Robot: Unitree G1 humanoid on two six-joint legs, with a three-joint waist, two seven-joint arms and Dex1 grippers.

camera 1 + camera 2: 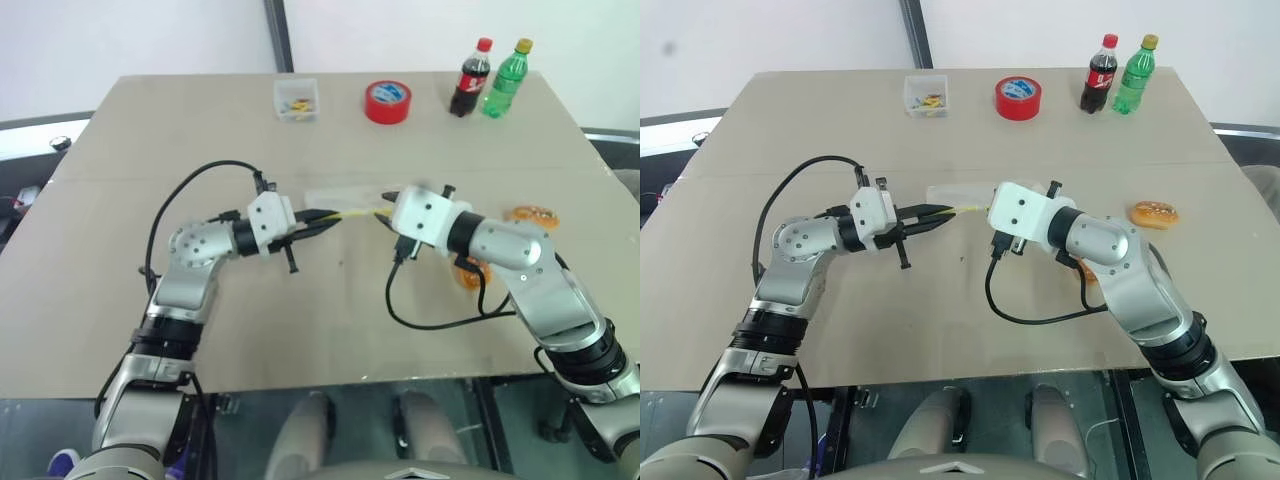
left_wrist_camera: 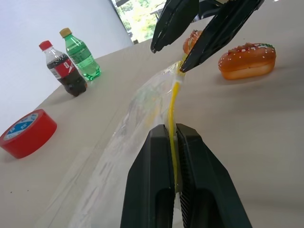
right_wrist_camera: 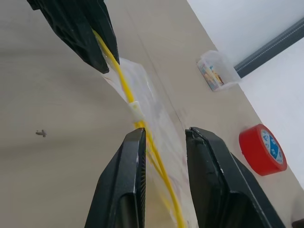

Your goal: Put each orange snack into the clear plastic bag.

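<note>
A broad tan tabletop (image 1: pixel 120 330) fills the middle of the room, with a faint seam running across it from the left edge to the right edge; a pale wall rises behind its far edge, split by a dark upright strip, and darker floor shows past both side edges and below the near edge. Toward the left of the far edge stands a small clear box (image 1: pixel 296 100) with coloured bits inside. Nearer the middle, the left gripper (image 1: pixel 333 219) reaches in level from the left side, its black fingers pressed together on the yellow strip of the clear plastic bag (image 2: pixel 137 111), which hangs stretched above the tabletop's centre. A red tape roll (image 1: pixel 387 102) lies by the far edge, right of the box. The right gripper (image 3: pixel 164 137) comes in from the right side and meets the same yellow strip; in the right wrist view its fingers stand a little apart with the strip running between them, touching one finger. Farther right along the far edge stand a cola bottle (image 1: pixel 470 78) and a green bottle (image 1: pixel 506 79), just beside each other. One orange snack (image 1: pixel 1154 214) lies near the right edge, and the other orange snack (image 1: pixel 468 275) sits closer to the near edge, partly hidden under the right arm.
</note>
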